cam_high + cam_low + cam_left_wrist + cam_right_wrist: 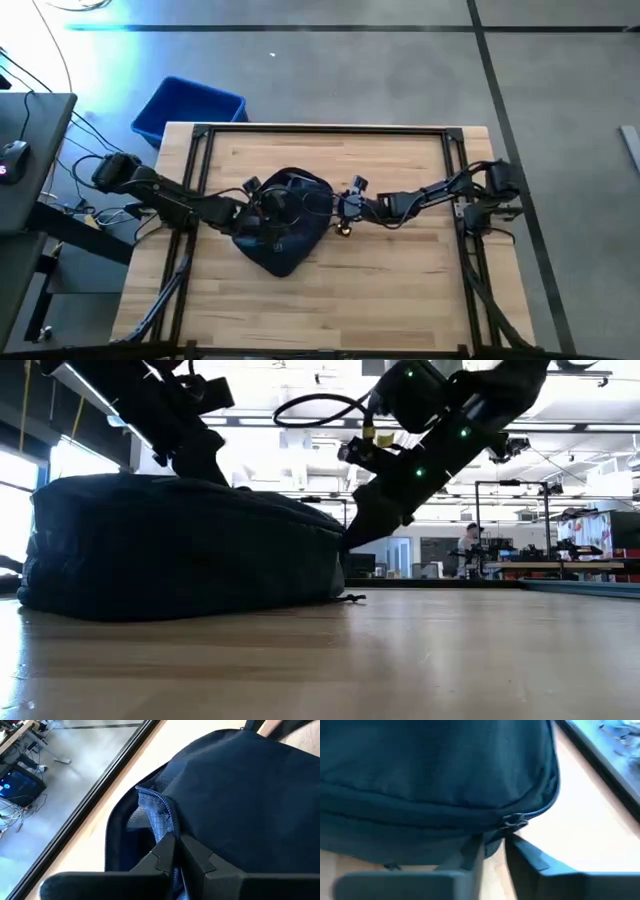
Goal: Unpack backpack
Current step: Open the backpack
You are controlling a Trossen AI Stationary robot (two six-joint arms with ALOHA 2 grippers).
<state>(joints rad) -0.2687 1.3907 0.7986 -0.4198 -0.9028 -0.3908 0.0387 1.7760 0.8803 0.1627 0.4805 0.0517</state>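
The dark navy backpack (285, 228) lies flat on the wooden table (400, 290), near its middle. In the left wrist view its zip stands open, showing a paler blue lining (155, 812). My left gripper (176, 842) reaches in from the table's left (258, 205) and is shut on the fabric at that opening. My right gripper (493, 851) comes from the table's right (336, 208) and is open at the backpack's right end, just below a zip pull (512, 822). My left gripper pinches the paler blue fabric edge (167, 827) at the open zip between its two fingers, coming slanting down from the table's left. One layer or several, I cannot tell. The backpack rests on the table. My right gripper's fingers stand apart at the backpack's right end, just under the closed zip line and its pull. Its fingers slant down from the table's right. That end of the backpack stays low, at the table top (335, 585).
A bright blue bin (190, 108) stands on the floor beyond the table's far left corner. Black frame rails (320, 130) run along the table's far and side edges. Bare wood (330, 310) lies between the backpack and the near edge.
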